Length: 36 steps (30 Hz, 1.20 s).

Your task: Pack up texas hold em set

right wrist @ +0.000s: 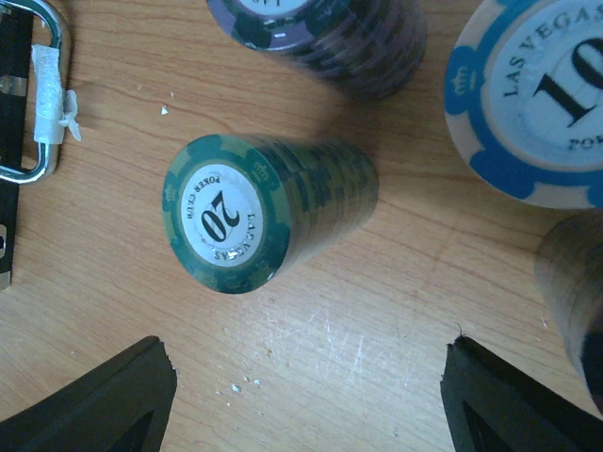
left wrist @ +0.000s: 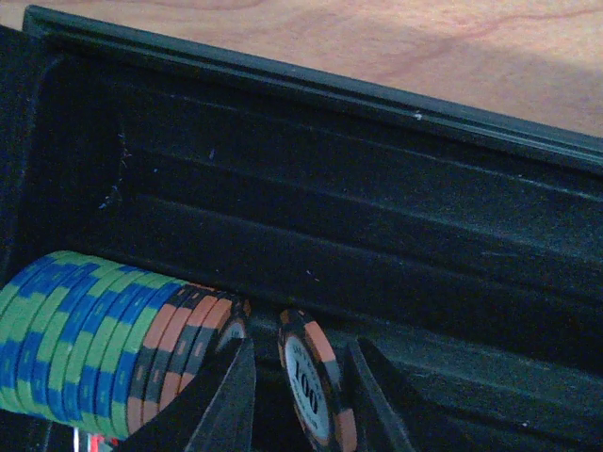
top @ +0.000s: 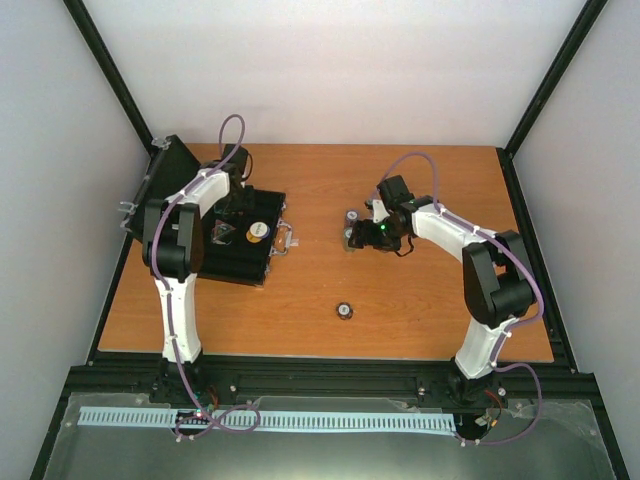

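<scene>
Inside the black case (top: pixel 232 262) at left, left gripper (left wrist: pixel 301 347) slightly parted around an orange chip (left wrist: pixel 311 386) standing on edge beside the chip row (left wrist: pixel 85 339); at right, right gripper (right wrist: pixel 306 344) spread wide, green chip stack (right wrist: pixel 254 212) on the table (right wrist: pixel 377 320) just ahead, centred.

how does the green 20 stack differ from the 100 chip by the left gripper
The green 20 stack is several chips standing on the wooden table; the 100 chip is one chip on edge in the black case. The stack is green; the chip is black and orange. Both have a white centre with a number.
</scene>
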### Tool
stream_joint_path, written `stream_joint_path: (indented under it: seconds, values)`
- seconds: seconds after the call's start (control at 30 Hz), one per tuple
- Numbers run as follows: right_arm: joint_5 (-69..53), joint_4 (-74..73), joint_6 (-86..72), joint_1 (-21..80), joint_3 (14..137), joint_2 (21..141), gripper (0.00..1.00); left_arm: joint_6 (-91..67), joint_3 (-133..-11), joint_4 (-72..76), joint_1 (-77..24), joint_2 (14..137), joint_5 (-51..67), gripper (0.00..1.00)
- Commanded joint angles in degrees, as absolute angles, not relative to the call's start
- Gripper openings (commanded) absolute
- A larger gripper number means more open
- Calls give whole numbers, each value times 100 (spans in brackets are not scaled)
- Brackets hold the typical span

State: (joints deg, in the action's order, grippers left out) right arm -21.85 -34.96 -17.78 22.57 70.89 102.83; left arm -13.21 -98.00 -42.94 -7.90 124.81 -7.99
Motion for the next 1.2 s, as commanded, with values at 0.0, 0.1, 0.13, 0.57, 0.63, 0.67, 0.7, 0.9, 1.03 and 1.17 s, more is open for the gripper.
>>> stream_joint_path:
  seconds: [0.0,0.1,0.13,0.57,0.63,0.67,0.7,0.9,1.03,1.17]
  values:
    - [-2271,-3525,-1683,2219,7237,10397,79,-1248,-10011,-4323,-800,12416,-953,34]
    - [-2287,-3540,-1663,2224,7257,10422,79,-1239,-10006,-4323,-800,12371,-953,45]
    - [-2293,-3549,-1647,2224,7258,10424,79,-1239,-10003,-4316,-800,12359,-964,45]
    - [-2289,-3551,-1600,2224,7245,10424,79,-1272,-10089,-4398,-793,12256,-1038,48]
    - [-2287,-3560,-1595,2223,7234,10432,79,-1290,-10098,-4408,-800,12252,-1047,47]
    - [-2279,-3563,-1588,2224,7233,10437,79,-1297,-10105,-4414,-800,12242,-1044,46]
    - [-2278,-3560,-1590,2224,7228,10435,79,-1296,-10107,-4412,-800,12231,-1040,44]
    - [-2277,-3559,-1591,2224,7233,10433,79,-1292,-10150,-4482,-793,12178,-1245,44]
    - [-2268,-3552,-1597,2223,7231,10441,79,-1292,-10128,-4522,-799,12171,-1390,44]
    - [-2268,-3551,-1606,2224,7220,10428,79,-1289,-10116,-4534,-799,12160,-1407,43]
